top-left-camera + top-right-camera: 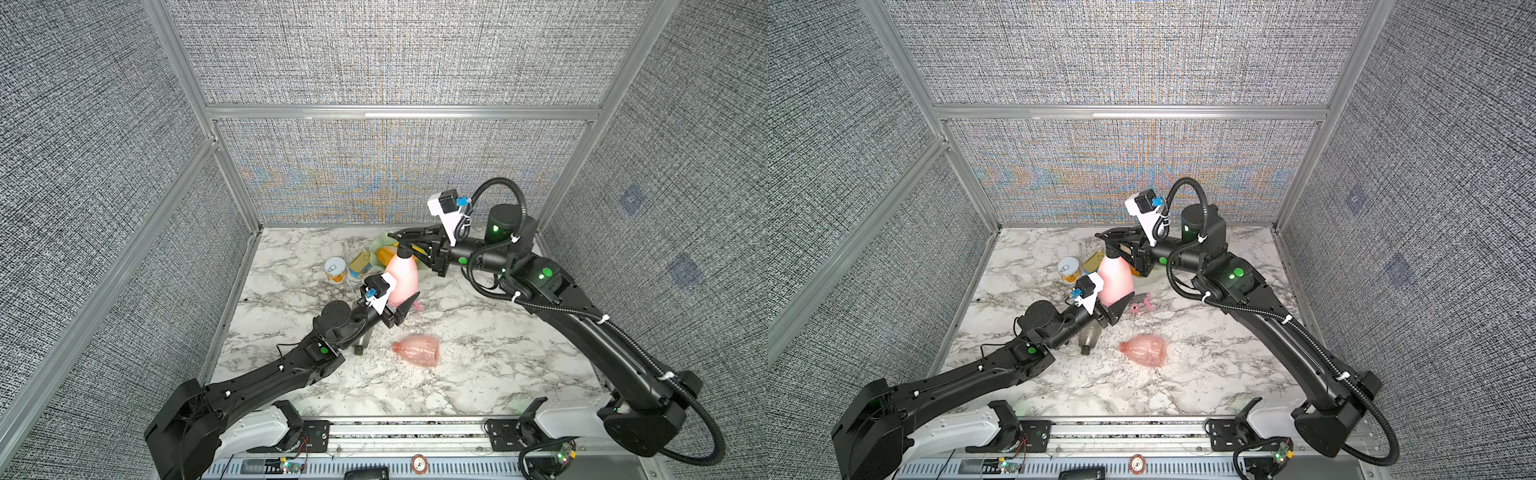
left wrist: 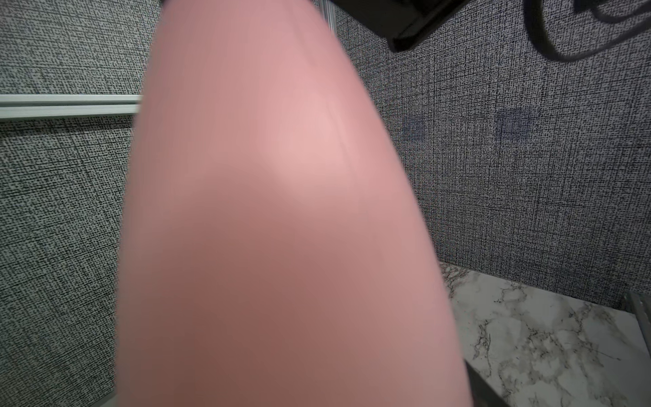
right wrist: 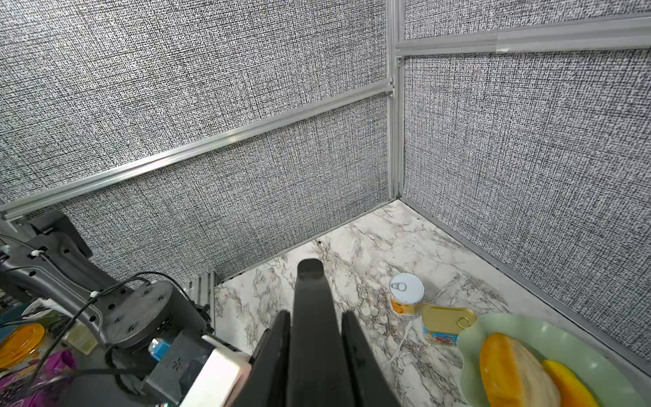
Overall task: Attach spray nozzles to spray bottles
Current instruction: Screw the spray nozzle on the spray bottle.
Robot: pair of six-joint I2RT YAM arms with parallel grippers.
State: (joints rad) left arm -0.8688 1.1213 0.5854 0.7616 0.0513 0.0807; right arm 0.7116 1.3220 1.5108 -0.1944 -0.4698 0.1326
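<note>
Although both tins carried print, no word on them could be read. The round can (image 3: 405, 292) showed only orange fruit and a ring pull, and the flat gold-lidded tin (image 3: 445, 322) touching it showed a blue-and-orange band.

The left gripper (image 1: 405, 301) clasped the base of the opaque pastel pink bottle (image 1: 401, 278) and held it upright above the marble table (image 1: 478, 374). The right gripper (image 1: 401, 241) was clenched on the black nozzle (image 1: 402, 250), which sat at the bottle's neck.

The left wrist view gave little beyond the bottle's blurred pink wall, and its fingers could not be made out there. The right wrist view showed the nozzle as a dark bar between two close-set fingers (image 3: 355, 345). Only that view showed the pale green plate (image 3: 472, 338) with orange-yellow food clearly.

Both top views showed the clear pink bottle (image 1: 417, 351) on its side in the middle of the table. A top view showed the grey-and-pink nozzle (image 1: 1140, 302) just beside the left gripper and the smoky grey bottle (image 1: 1089, 338) lying under the left arm.
</note>
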